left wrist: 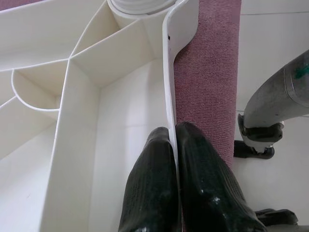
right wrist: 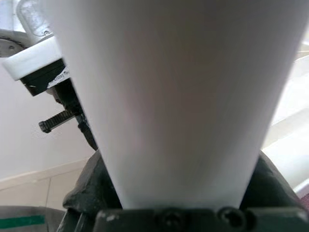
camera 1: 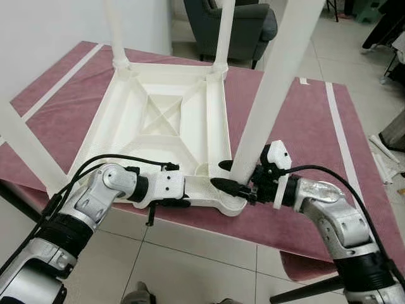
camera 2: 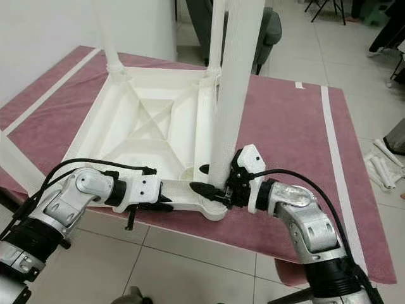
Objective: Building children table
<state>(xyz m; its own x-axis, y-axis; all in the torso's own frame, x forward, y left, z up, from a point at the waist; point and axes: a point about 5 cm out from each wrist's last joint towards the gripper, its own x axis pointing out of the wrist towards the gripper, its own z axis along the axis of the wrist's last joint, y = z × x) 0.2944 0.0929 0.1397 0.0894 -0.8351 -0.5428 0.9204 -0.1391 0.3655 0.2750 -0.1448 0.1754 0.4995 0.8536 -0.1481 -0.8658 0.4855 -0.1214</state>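
Table leg (camera 1: 272,88) upright, pinched by right gripper (camera 1: 231,174) | left gripper (left wrist: 176,169) pinching tabletop rim (left wrist: 169,96)

Upturned white tabletop (camera 1: 166,120) on maroon mat (camera 1: 297,126)

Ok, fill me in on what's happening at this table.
The robot is putting together a white children's table top lying upside down on a maroon cloth. The left gripper is shut on the top's near edge, steadying it. The right gripper grips a white leg at the near corner socket. Other legs already stand upright.
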